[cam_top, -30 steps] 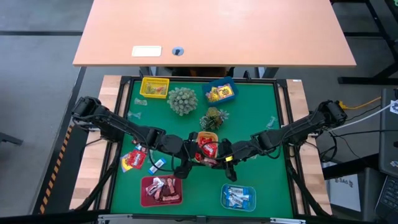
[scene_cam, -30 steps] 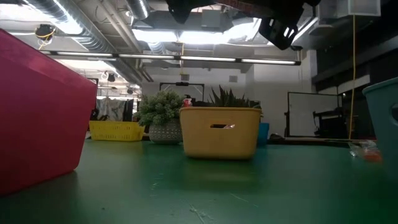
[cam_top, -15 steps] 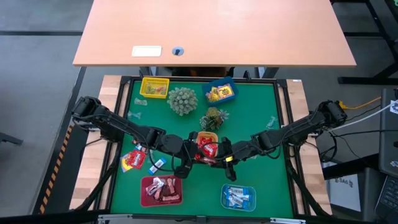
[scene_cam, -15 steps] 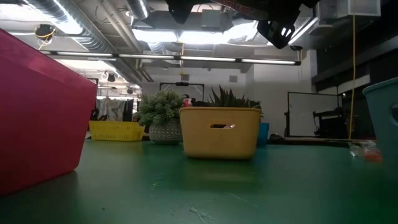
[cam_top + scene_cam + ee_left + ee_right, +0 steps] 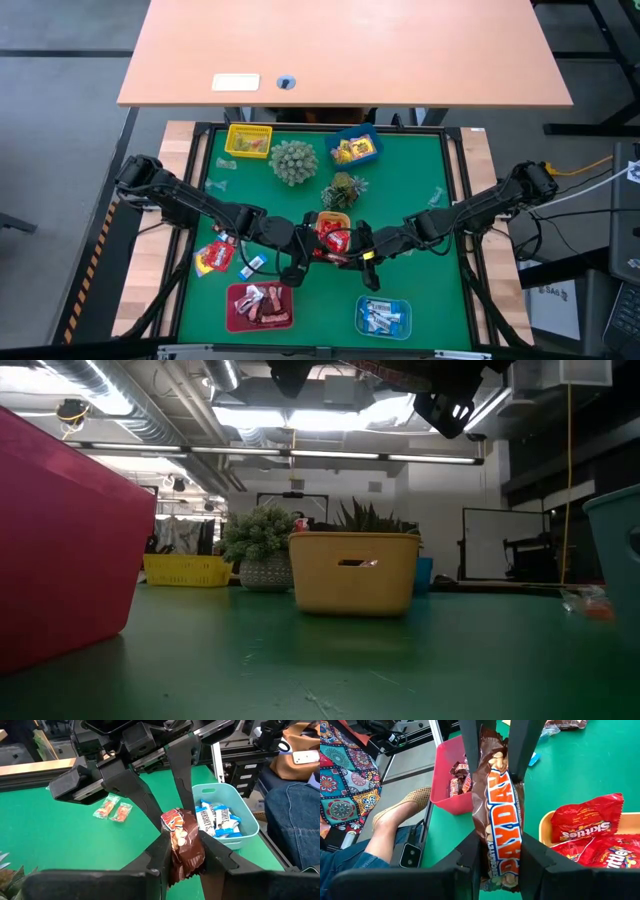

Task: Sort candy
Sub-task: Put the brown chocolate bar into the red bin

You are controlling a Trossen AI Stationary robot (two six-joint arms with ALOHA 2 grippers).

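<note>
A brown-and-orange candy bar [image 5: 335, 256] hangs above the table's middle, just near of the yellow-orange tray [image 5: 333, 216] that holds red candy bags. My left gripper [image 5: 184, 845] comes from the left and is shut on one end of it. My right gripper [image 5: 500, 842] comes from the right and is shut on the other end. The red tray [image 5: 259, 305] holds brown-pink candy. The light blue tray [image 5: 384, 316] holds blue-white candy. Loose red candy [image 5: 214, 257] and a blue-white piece [image 5: 252, 265] lie on the mat at the left. My left gripper pinches the bar's brown end [image 5: 187, 860] between its two fingers, one on each long edge. It comes from the table's left, its fingers lying along the bar. The bar is clear of the table, stretched between both grippers. My right gripper pinches the bar's other end [image 5: 502, 857] between its two fingers, one on each long edge, the printed face toward the wrist camera. It comes from the table's right, fingers along the bar. The bar runs on to the left gripper's fingers [image 5: 470, 745].
At the far side stand a yellow tray [image 5: 248, 140], a blue tray [image 5: 353, 148] with yellow candy, and two spiky green plants [image 5: 293, 161] [image 5: 344, 188]. Two small loose sweets [image 5: 112, 810] lie on the green mat. A person's leg [image 5: 295, 820] shows beyond the table's near edge.
</note>
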